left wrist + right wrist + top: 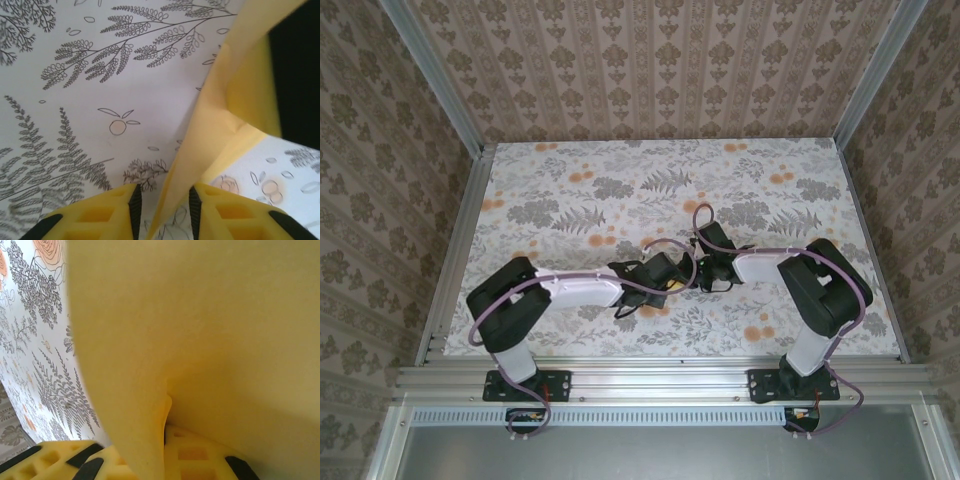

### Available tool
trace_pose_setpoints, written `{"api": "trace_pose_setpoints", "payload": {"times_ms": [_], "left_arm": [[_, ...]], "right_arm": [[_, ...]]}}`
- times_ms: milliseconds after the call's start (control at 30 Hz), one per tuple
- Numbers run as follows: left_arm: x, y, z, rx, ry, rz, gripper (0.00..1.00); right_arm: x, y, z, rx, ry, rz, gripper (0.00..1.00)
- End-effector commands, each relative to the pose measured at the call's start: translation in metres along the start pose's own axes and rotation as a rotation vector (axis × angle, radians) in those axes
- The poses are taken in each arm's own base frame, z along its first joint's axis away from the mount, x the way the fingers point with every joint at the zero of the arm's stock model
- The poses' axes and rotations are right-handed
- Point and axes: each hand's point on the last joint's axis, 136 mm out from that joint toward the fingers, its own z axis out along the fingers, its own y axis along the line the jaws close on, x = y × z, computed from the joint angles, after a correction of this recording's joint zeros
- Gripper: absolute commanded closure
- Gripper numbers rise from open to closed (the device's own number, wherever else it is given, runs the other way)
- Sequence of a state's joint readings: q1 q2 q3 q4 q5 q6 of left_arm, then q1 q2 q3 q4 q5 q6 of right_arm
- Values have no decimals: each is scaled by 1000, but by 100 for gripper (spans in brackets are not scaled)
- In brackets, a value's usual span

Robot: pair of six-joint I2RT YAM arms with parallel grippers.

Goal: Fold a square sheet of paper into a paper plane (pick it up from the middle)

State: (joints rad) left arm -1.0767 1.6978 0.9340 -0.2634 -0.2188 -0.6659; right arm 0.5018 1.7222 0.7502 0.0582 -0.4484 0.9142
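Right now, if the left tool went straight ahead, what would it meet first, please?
The left tool would first meet the yellow paper between its jaws; the patterned table lies beyond, depth unclear.

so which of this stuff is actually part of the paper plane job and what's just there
Part of the job:
- yellow paper, already creased
- left gripper, open around it
- right gripper, shut on it

Just there:
- flowered table cover
- patterned walls
- metal frame
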Motion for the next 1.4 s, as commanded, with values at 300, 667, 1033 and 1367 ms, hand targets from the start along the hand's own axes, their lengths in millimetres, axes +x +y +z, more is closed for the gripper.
{"api": "trace_pose_setpoints", "payload": {"times_ms": [300, 667, 1033, 1367], "left_arm": [[-25, 14, -41, 222, -89, -189, 56], [-12, 30, -13, 305, -23, -364, 66], [-3, 26, 6, 316, 45, -379, 80], [-1, 23, 12, 320, 61, -367, 82]], "right_arm": [[21, -8, 21, -44, 142, -212, 95], [21, 24, 26, -197, 227, -354, 95], [18, 19, 27, -207, 224, -342, 94], [16, 15, 27, -203, 216, -319, 91]]}}
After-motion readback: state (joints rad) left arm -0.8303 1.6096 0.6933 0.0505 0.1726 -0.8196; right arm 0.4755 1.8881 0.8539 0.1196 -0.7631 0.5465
